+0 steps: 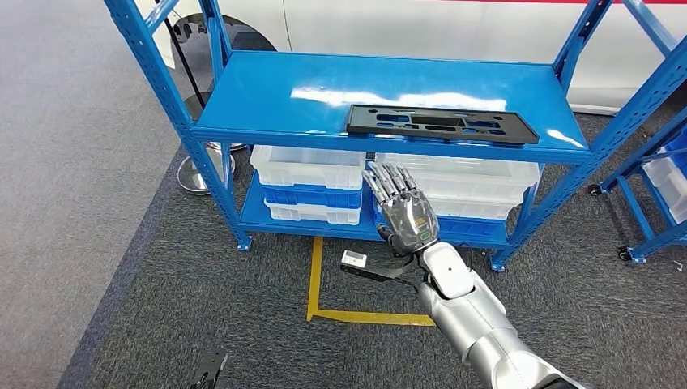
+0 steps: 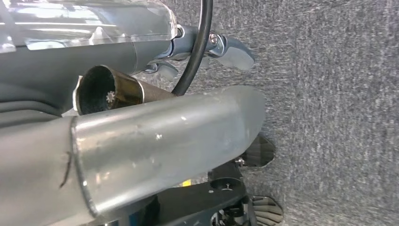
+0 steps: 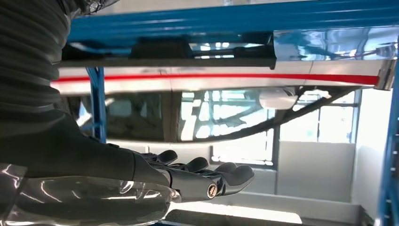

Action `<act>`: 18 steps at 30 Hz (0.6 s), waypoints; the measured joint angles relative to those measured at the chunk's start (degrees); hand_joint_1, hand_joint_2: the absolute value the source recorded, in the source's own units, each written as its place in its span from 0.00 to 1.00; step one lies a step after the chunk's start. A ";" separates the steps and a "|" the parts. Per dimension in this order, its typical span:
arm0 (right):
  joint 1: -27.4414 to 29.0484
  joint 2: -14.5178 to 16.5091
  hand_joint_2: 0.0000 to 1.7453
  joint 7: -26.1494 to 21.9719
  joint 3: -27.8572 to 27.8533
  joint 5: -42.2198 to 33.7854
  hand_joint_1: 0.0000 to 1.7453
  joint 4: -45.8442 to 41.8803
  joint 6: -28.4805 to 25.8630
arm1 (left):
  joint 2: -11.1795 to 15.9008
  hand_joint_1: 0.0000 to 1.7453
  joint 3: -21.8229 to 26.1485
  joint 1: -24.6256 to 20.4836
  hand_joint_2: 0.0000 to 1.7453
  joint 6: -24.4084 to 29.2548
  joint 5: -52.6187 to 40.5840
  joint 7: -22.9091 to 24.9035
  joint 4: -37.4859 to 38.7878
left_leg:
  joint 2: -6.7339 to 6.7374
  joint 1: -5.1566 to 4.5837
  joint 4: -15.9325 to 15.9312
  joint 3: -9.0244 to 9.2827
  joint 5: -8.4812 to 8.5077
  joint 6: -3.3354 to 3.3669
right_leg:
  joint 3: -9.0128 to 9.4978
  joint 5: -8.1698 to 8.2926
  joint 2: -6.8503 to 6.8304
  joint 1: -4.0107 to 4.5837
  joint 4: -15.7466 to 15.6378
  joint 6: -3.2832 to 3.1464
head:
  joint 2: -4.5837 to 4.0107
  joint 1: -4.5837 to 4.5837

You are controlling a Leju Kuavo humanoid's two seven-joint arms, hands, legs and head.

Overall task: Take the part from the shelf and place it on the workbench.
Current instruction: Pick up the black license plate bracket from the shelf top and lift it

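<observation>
Right hand (image 1: 403, 212), fingers spread and empty, is raised in front of and above the flat black slotted plastic part (image 1: 442, 124) at 1 o'clock — thin part may be pushed rearward on the glossy blue steel shelf (image 1: 267, 97); left hand's state cannot be told.

The right hand (image 3: 188, 181) reaches in from the left edge of the frame, its dark fingers (image 3: 233, 176) extended side by side and holding nothing, ending near the lower centre. Across the top of the frame runs the blue shelf (image 3: 235, 19) edge, with a blue upright at the left and another at the far right. Behind it stretches a glossy white surface with a red stripe (image 3: 211, 76), over dark reflective glass.
</observation>
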 joint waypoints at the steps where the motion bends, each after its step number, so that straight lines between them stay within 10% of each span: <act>1: 0.00 -0.05 1.00 0.20 0.01 1.72 0.00 0.01 -0.39 | 0.01 0.00 -0.10 -0.05 0.00 0.04 -0.14 0.28 0.02 | -0.01 -0.01 0.10 -0.07 -0.02 0.02 | -0.02 0.02 -0.01 -0.09 0.00 0.02 | 0.00 0.00; 10: -0.75 -0.22 1.00 0.93 -0.02 5.73 0.00 1.32 -1.23 | 0.02 0.00 -1.17 -0.37 0.00 -0.12 -0.70 0.90 0.22 | 0.04 0.32 -0.29 -0.35 0.53 1.19 | -0.26 0.21 0.02 -0.24 -0.03 1.04 | 0.00 0.04; 15: -1.24 -0.65 1.00 1.37 -0.08 5.51 0.00 2.78 -1.25 | 0.02 0.00 -1.59 -0.59 0.00 -0.11 -0.70 0.88 0.23 | 0.18 0.66 -1.37 -0.09 1.13 2.03 | -7.61 -5.19 0.47 -0.48 13.52 1.80 | 0.00 0.10; 18: -1.30 -0.90 1.00 2.01 -0.37 5.20 0.00 3.92 -1.25 | -0.01 0.00 -1.69 -0.50 0.00 -0.09 -0.70 0.96 0.26 | -0.05 0.90 -0.91 0.31 0.47 1.53 | -7.32 -0.61 0.35 -0.82 10.45 2.03 | 0.00 0.11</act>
